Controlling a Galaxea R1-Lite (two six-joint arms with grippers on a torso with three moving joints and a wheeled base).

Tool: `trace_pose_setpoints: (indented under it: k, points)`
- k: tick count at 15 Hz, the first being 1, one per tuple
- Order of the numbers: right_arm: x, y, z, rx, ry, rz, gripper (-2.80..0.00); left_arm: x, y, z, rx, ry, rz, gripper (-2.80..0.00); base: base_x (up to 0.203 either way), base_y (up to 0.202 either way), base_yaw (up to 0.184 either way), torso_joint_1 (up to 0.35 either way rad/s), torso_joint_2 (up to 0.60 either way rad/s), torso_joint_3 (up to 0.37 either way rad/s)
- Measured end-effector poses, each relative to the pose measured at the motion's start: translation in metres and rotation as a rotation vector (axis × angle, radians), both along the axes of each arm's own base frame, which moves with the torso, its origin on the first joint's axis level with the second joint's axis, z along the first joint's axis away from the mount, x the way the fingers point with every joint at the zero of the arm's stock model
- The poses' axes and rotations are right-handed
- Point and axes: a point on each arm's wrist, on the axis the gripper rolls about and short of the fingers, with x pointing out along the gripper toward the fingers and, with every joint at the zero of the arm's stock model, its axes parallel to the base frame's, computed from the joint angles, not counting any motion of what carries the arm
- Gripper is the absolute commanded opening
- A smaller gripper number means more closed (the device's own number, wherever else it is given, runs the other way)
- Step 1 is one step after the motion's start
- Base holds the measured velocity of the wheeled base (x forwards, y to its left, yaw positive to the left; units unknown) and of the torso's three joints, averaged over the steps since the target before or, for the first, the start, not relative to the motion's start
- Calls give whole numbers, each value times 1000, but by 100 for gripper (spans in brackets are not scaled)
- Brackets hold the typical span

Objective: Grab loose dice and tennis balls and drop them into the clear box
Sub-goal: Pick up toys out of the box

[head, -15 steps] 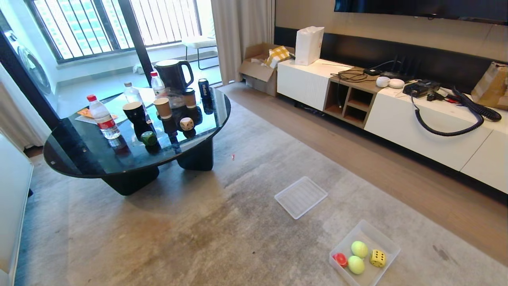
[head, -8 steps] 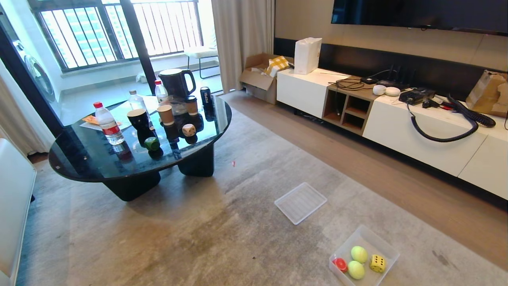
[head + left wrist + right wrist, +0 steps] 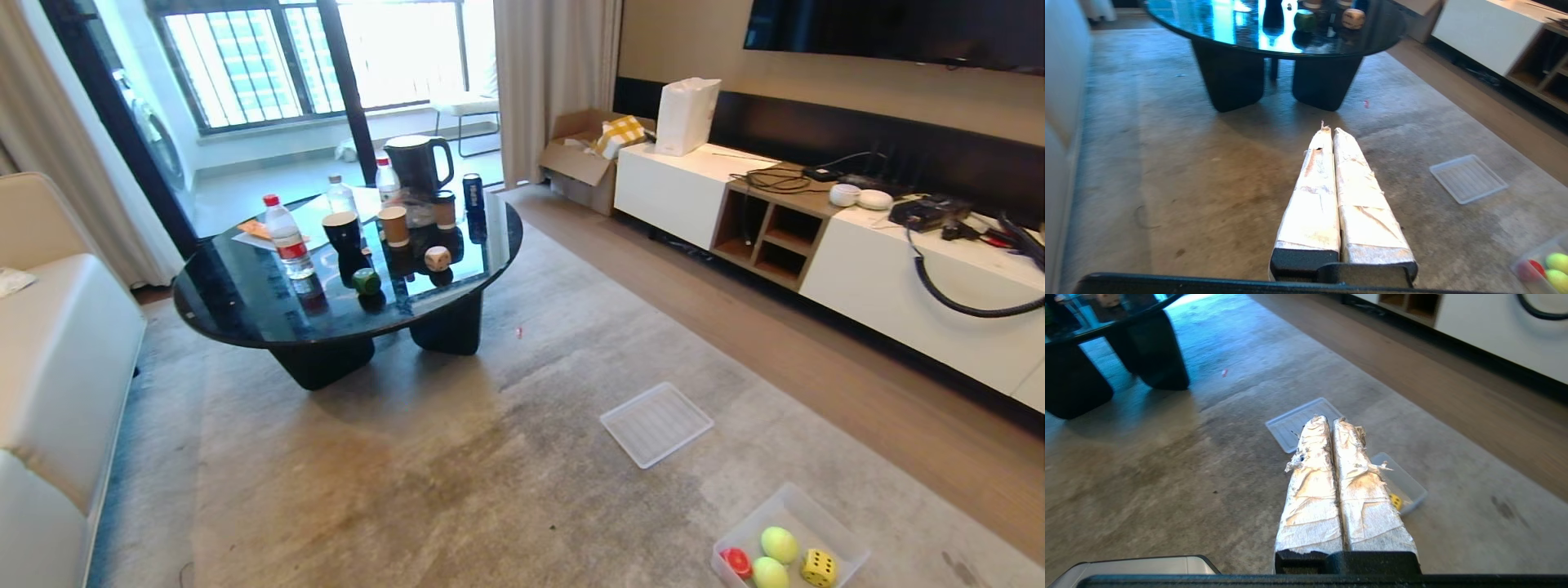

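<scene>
Two tennis balls, red die, yellow die in clear box (on rug)

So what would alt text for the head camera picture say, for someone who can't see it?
A living room rug with a clear box at the lower right holding two tennis balls, a red die and a yellow die. A green die and a beige die sit on the black round table among cups and bottles.
</scene>
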Motion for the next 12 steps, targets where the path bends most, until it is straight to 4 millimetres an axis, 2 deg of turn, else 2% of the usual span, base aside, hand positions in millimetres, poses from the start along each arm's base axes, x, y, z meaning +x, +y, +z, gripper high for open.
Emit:
trace_pose_setpoints:
  k: [12]
  points:
    - [0,0,0,-1,-3,8,-280,0,0,0,3,-1,0,-280,0,-9,158,2,2,2]
